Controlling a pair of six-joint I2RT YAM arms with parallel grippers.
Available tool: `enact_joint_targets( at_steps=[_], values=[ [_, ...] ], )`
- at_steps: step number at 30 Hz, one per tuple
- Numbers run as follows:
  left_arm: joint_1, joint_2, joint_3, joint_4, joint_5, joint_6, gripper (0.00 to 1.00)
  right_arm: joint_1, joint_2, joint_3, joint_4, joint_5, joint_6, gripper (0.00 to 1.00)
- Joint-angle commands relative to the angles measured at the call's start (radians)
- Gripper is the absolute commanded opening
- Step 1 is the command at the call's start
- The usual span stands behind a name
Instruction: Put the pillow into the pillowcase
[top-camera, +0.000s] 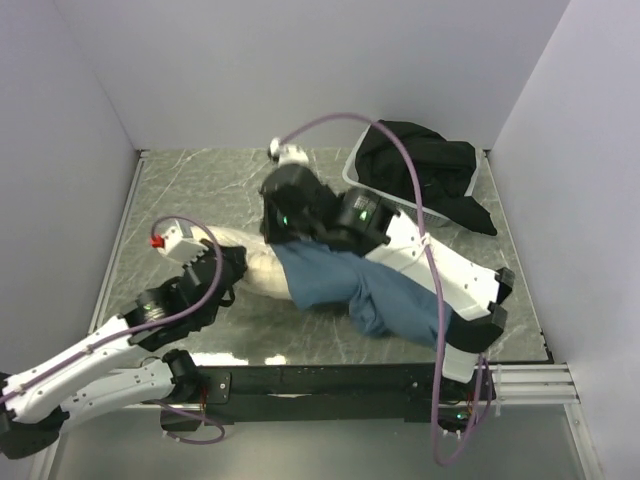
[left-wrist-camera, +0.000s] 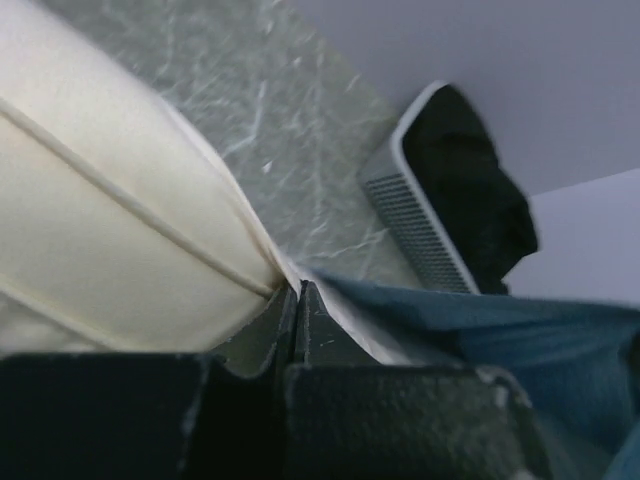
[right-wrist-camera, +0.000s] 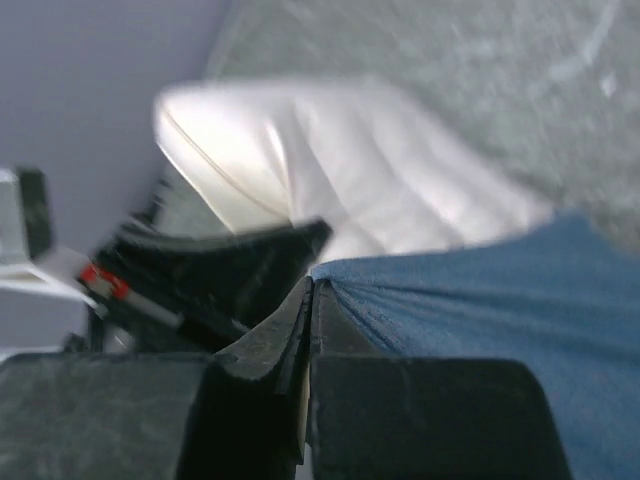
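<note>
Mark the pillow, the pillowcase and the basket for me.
pillow (top-camera: 258, 270), top view, bare cream part left of the blue cloth
pillowcase (top-camera: 335, 282), top view, middle of the blue cloth
basket (top-camera: 351, 172), top view, left rim

**Grey marbled worktop, three loads**

The worktop (top-camera: 200, 180) is a grey-green, veined slab. A cream pillow (top-camera: 262, 268) lies near its middle, toward the near edge. The blue pillowcase (top-camera: 350, 285) lies crumpled over the pillow's right end and trails toward the near right corner. A pale basket (top-camera: 352, 172) sits at the far right corner, heaped with black cloth (top-camera: 420, 165).
</note>
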Motion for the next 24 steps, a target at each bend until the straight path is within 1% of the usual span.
enact_joint_targets(
  at_steps=[1, 2, 3, 4, 5, 7, 8, 9, 11, 12, 13, 15, 17, 19, 20, 21, 22, 23, 24],
  values=[
    [-0.085, -0.019, 0.146, 0.088, -0.123, 0.109, 0.01, -0.025, 0.094, 0.332, -0.01, -0.123, -0.067, 0.0],
    [-0.085, 0.0, 0.163, 0.064, -0.152, 0.109, 0.01, -0.032, 0.091, 0.326, 0.01, -0.169, -0.067, 0.0],
    [-0.085, 0.01, 0.207, 0.024, -0.192, 0.095, 0.01, -0.032, 0.071, 0.294, 0.027, -0.176, -0.067, 0.0],
    [-0.085, 0.02, 0.23, -0.056, -0.226, 0.057, 0.01, -0.032, 0.059, 0.275, 0.039, -0.173, -0.068, 0.0],
    [-0.085, 0.029, 0.244, -0.059, -0.278, 0.069, 0.01, -0.04, 0.045, 0.252, 0.044, -0.17, -0.073, 0.0],
    [-0.084, 0.035, 0.236, -0.028, -0.313, 0.118, 0.01, -0.058, -0.013, 0.164, 0.077, -0.186, -0.07, 0.0],
    [-0.084, 0.052, 0.235, -0.045, -0.345, 0.108, 0.01, -0.069, -0.038, 0.128, 0.099, -0.202, -0.064, 0.0],
    [-0.077, 0.064, 0.25, -0.065, -0.352, 0.103, 0.01, -0.094, -0.084, 0.075, 0.119, -0.238, -0.061, 0.0],
    [-0.071, 0.108, 0.276, -0.137, -0.355, 0.054, 0.01, -0.109, -0.116, 0.051, 0.142, -0.251, -0.059, 0.0],
    [-0.068, 0.125, 0.293, -0.14, -0.347, 0.046, 0.01, -0.117, -0.133, 0.053, 0.137, -0.248, -0.059, 0.0],
    [-0.068, 0.141, 0.299, -0.129, -0.332, 0.08, 0.01, -0.123, -0.136, 0.057, 0.134, -0.249, -0.061, 0.0],
    [-0.068, 0.202, 0.327, -0.091, -0.292, 0.104, 0.01, -0.14, -0.13, 0.067, 0.127, -0.266, -0.059, 0.0],
    [-0.073, 0.275, 0.363, -0.12, -0.269, 0.08, 0.01, -0.178, -0.123, 0.057, 0.145, -0.329, -0.056, 0.0],
    [-0.091, 0.322, 0.445, -0.212, -0.273, 0.03, 0.01, -0.227, -0.095, 0.056, 0.153, -0.352, -0.058, 0.0],
    [-0.105, 0.366, 0.475, -0.246, -0.281, 0.005, 0.01, -0.255, -0.057, 0.062, 0.154, -0.39, -0.059, 0.0],
    [-0.141, 0.386, 0.533, -0.287, -0.286, -0.02, 0.01, -0.279, -0.032, 0.085, 0.148, -0.413, -0.059, 0.0],
    [-0.162, 0.405, 0.554, -0.319, -0.293, -0.041, 0.01, -0.323, -0.008, 0.1, 0.146, -0.438, -0.056, 0.0],
    [-0.194, 0.44, 0.571, -0.327, -0.292, -0.047, 0.01, -0.338, 0.046, 0.115, 0.146, -0.476, -0.052, 0.0],
    [-0.2, 0.458, 0.597, -0.336, -0.29, -0.058, 0.01, -0.348, 0.072, 0.152, 0.143, -0.487, -0.045, 0.0]
  ],
)
